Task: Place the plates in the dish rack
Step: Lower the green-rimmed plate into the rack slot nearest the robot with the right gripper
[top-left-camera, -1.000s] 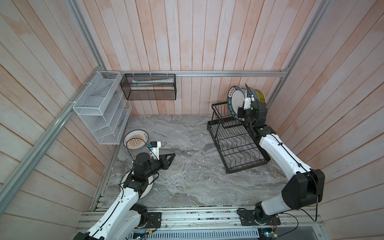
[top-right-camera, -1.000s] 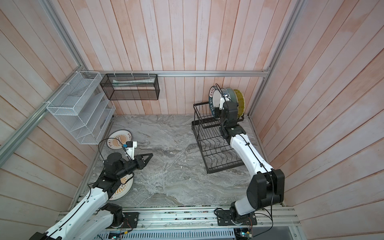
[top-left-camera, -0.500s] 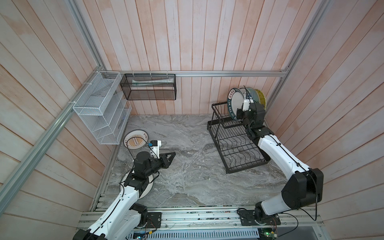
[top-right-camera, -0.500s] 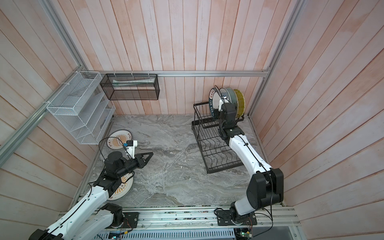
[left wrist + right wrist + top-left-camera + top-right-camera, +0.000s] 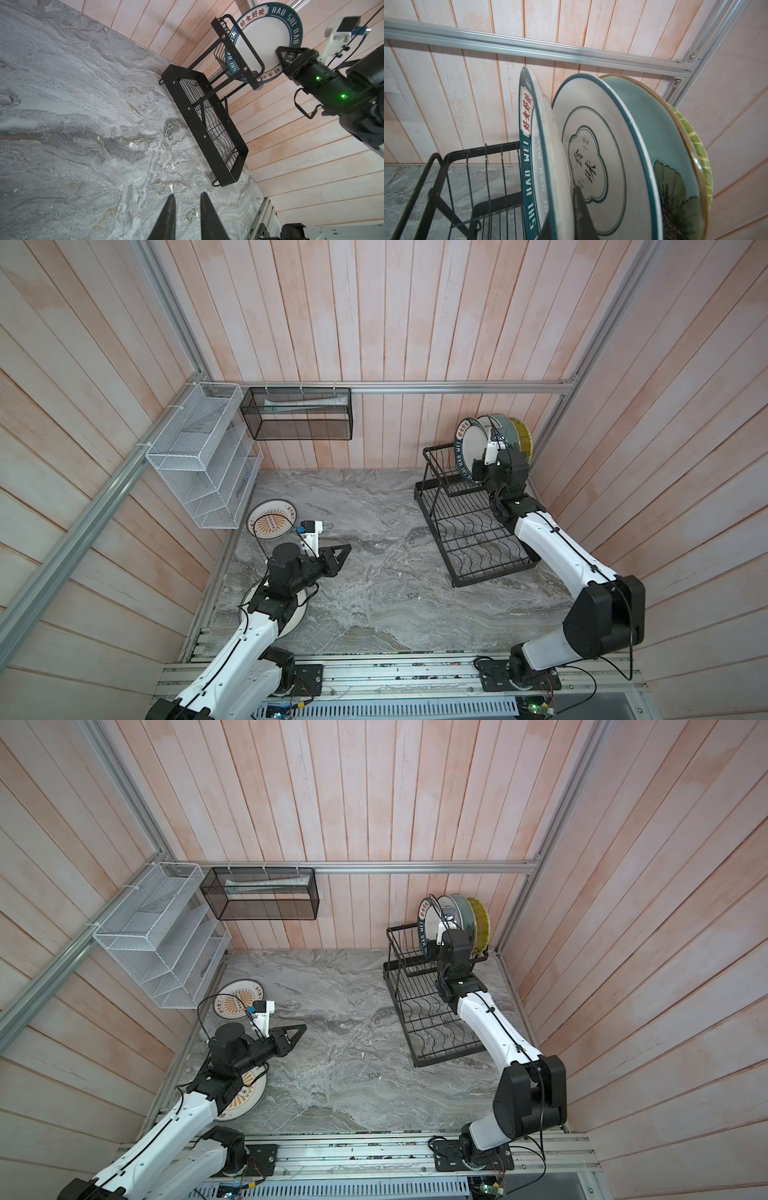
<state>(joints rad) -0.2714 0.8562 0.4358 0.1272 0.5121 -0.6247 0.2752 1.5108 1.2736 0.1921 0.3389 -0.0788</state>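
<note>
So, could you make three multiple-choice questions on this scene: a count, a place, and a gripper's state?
1. How many round plates stand in the upper basket of the black wire dish rack?
A) two
B) four
C) six

2. Where do the two round orange-sunburst plates lie?
A) in the rack
B) flat on the grey marble table
C) in the white mesh shelf

3. What is the right gripper doing?
A) open above the table
B) shut on an orange-sunburst plate
C) shut on the white round plate with a dark lettered rim

Answers: 1 B, four rims stand side by side; 2 B, both lie flat on the table; 3 C, it clamps that rim.
</note>
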